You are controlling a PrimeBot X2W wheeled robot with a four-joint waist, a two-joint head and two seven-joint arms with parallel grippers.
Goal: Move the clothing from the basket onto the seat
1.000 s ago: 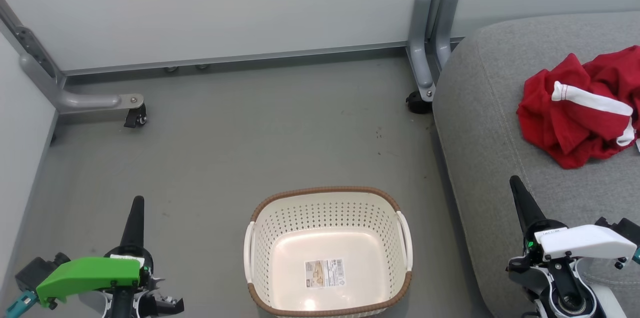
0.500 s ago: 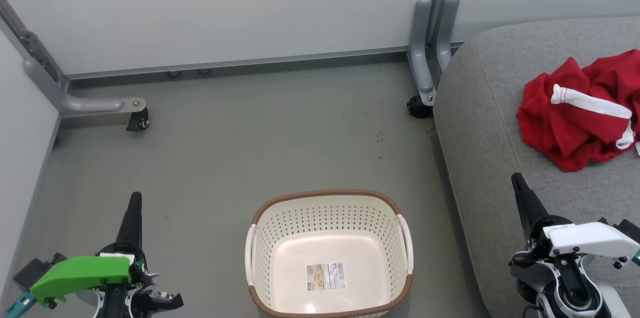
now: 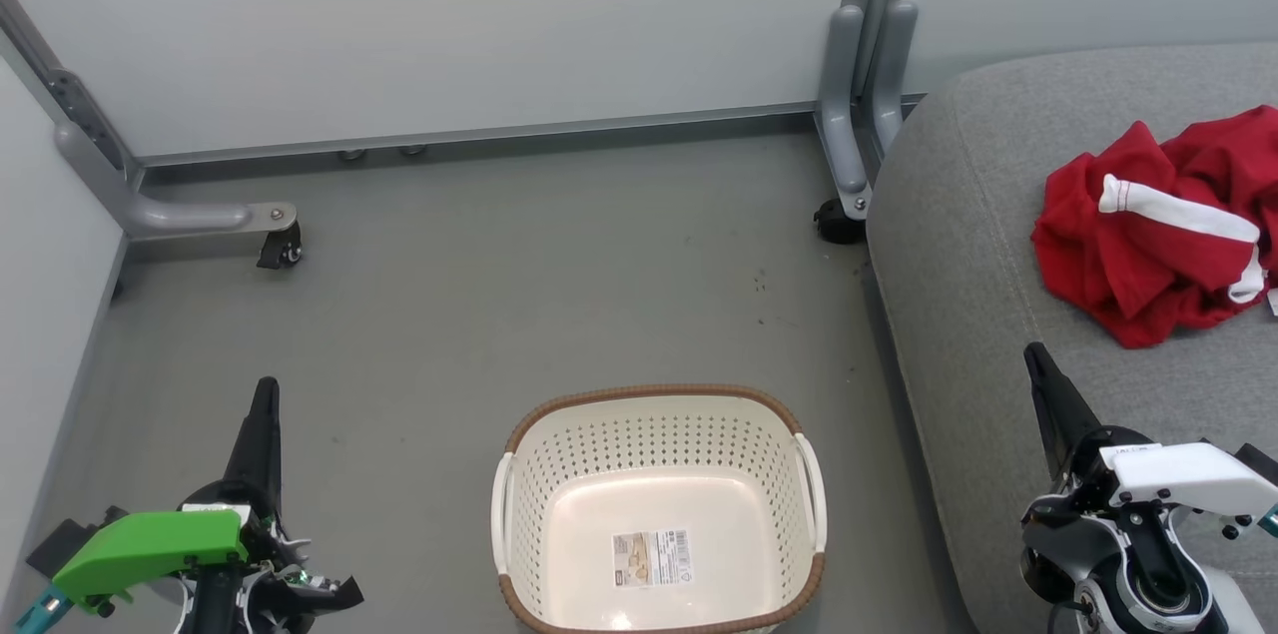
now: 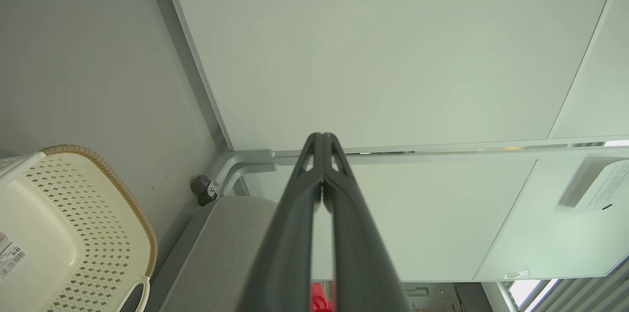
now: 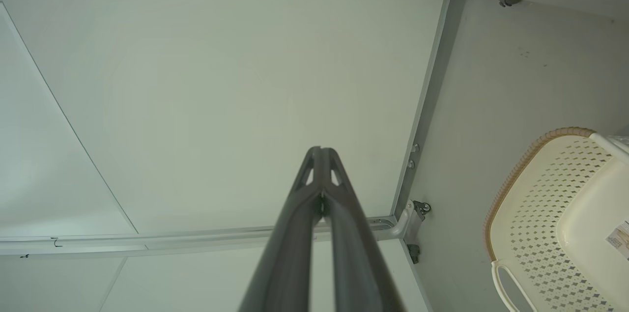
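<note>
Grey floor [image 3: 479,315] open around basket [image 3: 649,390], seat [image 3: 958,245] edge just right.
Red clothing [image 3: 1128,265] crumpled on seat, white bands showing; left gripper [image 3: 266,386] and right gripper [image 3: 1034,352] pressed together.

Floor [image 3: 499,315] and basket [image 3: 654,391] were seen from above by head camera, wall panels [image 4: 393,56] faced by wrist cameras, basket shared.

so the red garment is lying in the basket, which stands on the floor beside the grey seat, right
Not quite: the red garment lies crumpled on the grey seat, not in the basket. In the head view the basket holds nothing but its label. The rest is right: the basket stands on the floor beside the seat.
</note>
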